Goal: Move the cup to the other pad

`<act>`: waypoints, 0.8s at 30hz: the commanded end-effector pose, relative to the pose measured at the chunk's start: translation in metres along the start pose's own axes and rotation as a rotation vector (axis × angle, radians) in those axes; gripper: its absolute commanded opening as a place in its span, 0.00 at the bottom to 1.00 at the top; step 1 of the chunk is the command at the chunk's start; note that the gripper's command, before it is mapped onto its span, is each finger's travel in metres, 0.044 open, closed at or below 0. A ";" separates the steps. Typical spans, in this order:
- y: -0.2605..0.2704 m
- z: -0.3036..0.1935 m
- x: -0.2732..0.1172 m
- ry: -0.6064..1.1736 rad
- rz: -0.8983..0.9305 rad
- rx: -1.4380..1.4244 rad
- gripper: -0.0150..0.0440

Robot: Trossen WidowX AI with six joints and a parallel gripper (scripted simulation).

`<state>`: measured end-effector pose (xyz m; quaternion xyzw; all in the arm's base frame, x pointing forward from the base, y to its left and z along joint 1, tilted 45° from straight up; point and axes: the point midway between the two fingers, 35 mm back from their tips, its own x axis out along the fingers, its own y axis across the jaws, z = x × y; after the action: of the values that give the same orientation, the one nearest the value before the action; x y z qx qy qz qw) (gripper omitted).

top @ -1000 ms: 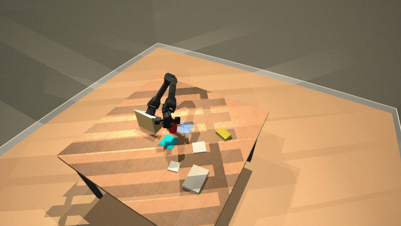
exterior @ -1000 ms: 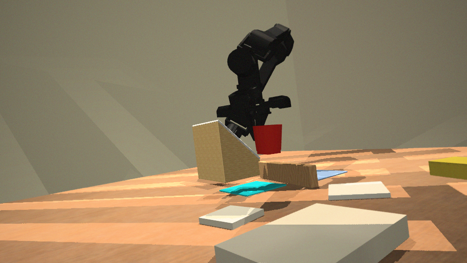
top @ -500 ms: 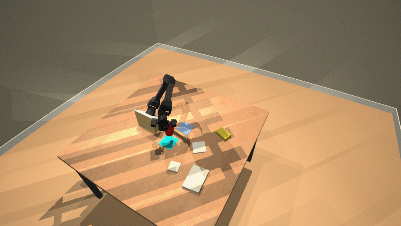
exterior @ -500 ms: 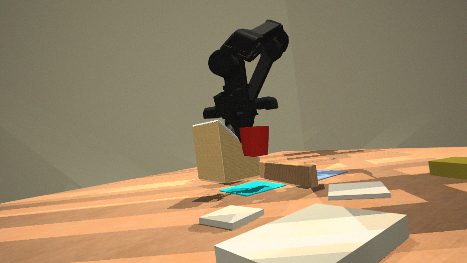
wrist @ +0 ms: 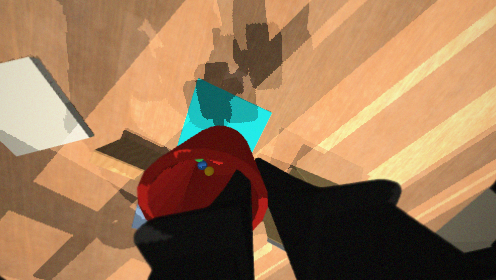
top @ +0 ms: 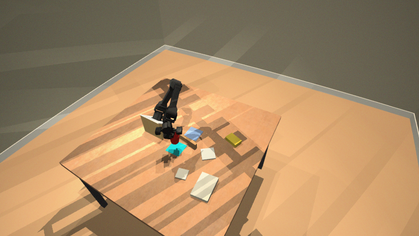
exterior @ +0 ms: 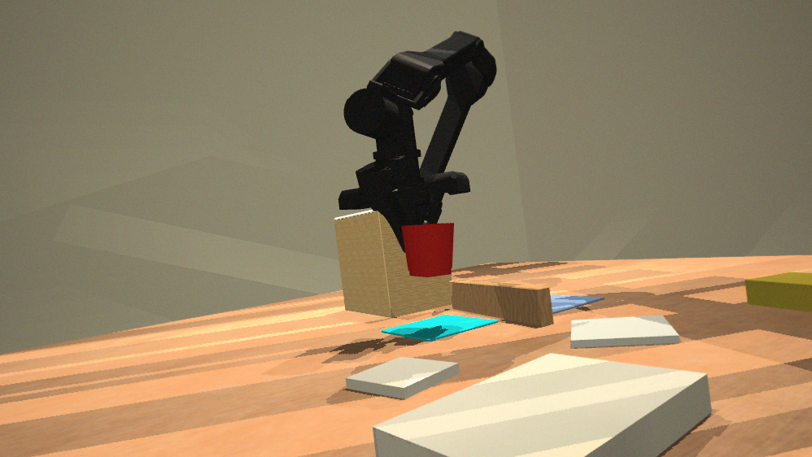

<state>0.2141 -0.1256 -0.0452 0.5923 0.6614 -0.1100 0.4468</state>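
A red cup [top: 174,138] [exterior: 429,250] [wrist: 220,142] hangs upright in the air, held by its wall. My gripper [wrist: 251,163] is shut on the cup's wall, one finger inside and one outside. Several marbles [wrist: 205,167], among them a blue, a yellow and a green one, lie inside the cup. The cyan pad [top: 173,151] [exterior: 471,325] [wrist: 259,121] lies below the cup, with a gap between them. The blue pad [top: 192,133] [exterior: 576,302] [wrist: 138,217] lies beyond the wooden bar and has nothing on it in the top view.
A wooden bar [top: 190,142] [exterior: 499,302] stands between the pads. A tan wedge block [top: 152,129] [exterior: 363,267] stands beside the arm. Pale slabs [top: 208,153] [top: 182,173] [top: 204,187] lie toward the front, and a yellow block [top: 233,139] [exterior: 783,292] lies to the right.
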 end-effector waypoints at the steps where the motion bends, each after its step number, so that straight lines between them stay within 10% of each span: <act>1: -0.001 -0.001 0.007 0.006 -0.003 0.002 0.25; 24: -0.001 0.001 0.047 0.007 -0.002 0.002 0.25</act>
<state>0.2193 -0.1001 -0.0760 0.5896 0.6625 -0.1103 0.4487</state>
